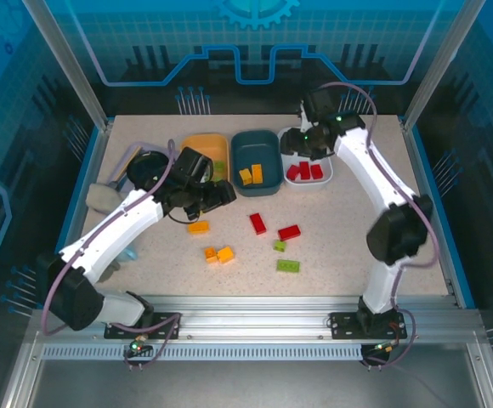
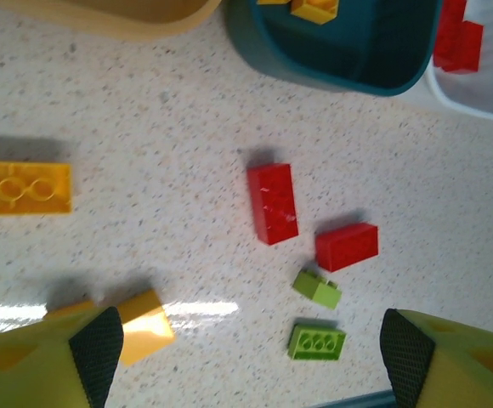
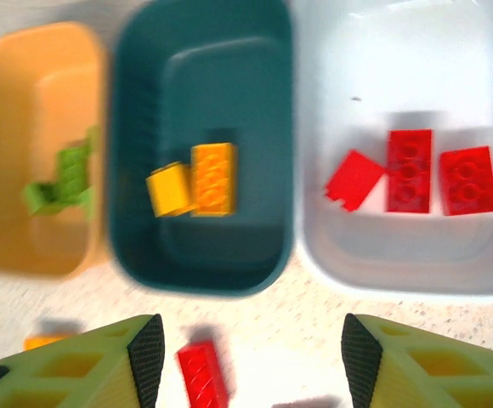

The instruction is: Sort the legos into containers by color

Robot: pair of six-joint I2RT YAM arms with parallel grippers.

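Three containers stand in a row at the back: an orange tub (image 1: pixel 197 140) (image 3: pixel 8 127) with green legos (image 3: pixel 59 183), a teal tub (image 1: pixel 255 136) (image 3: pixel 200 93) with two yellow legos (image 3: pixel 195 183), and a white tub (image 1: pixel 306 183) (image 3: pixel 399 76) with three red legos (image 3: pixel 408 170). Loose on the table lie two red bricks (image 1: pixel 257 223) (image 2: pixel 272 202), (image 1: pixel 289 232) (image 2: pixel 346 246), two green ones (image 2: pixel 317 288), (image 1: pixel 287 266) (image 2: pixel 316 342) and orange-yellow ones (image 1: pixel 198 227) (image 2: pixel 21 187), (image 1: pixel 219 254) (image 2: pixel 144 316). My left gripper (image 1: pixel 217 194) (image 2: pixel 251 353) hangs open and empty over the table. My right gripper (image 1: pixel 302 149) (image 3: pixel 253 357) is open and empty above the white tub's left rim.
A grey rounded object (image 1: pixel 102 198) and a dark round one (image 1: pixel 147 167) sit at the far left beside my left arm. Blue rails edge the table on both sides, with a metal rail along the near edge.
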